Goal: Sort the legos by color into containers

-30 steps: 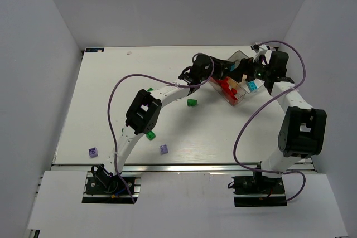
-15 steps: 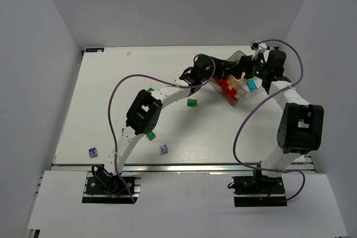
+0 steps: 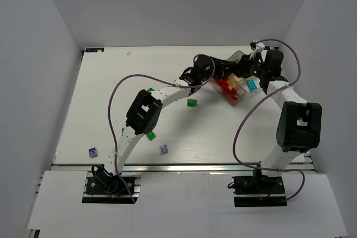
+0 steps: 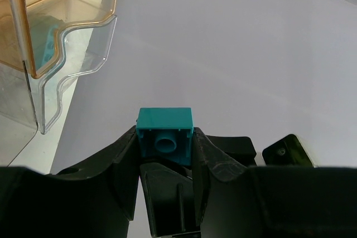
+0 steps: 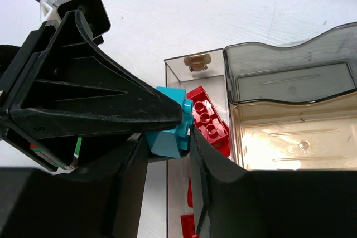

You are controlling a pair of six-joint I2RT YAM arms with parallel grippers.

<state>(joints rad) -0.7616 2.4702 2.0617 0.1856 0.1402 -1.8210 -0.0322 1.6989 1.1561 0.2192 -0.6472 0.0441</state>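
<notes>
A cyan brick (image 4: 165, 132) is pinched between the fingers of my left gripper (image 4: 165, 144), underside toward the camera. In the right wrist view the same cyan brick (image 5: 170, 131) also sits between the fingers of my right gripper (image 5: 167, 144), which press on both its sides. The two grippers meet tip to tip above the smoky tray (image 3: 241, 100), left gripper (image 3: 225, 71) and right gripper (image 3: 246, 72). Red bricks (image 5: 207, 118) fill one compartment, and another cyan brick (image 3: 252, 85) lies in a neighbouring one.
Loose on the table are green bricks (image 3: 192, 102) (image 3: 150, 135) and pale purple bricks (image 3: 92, 151) (image 3: 164, 149). The tray's raised clear wall (image 4: 72, 37) stands just left of my left gripper. White walls close in the table at the back and sides.
My right gripper has moved left up to the left gripper and drawn its jaws in from wide open onto the cyan brick. The left gripper has held still.
</notes>
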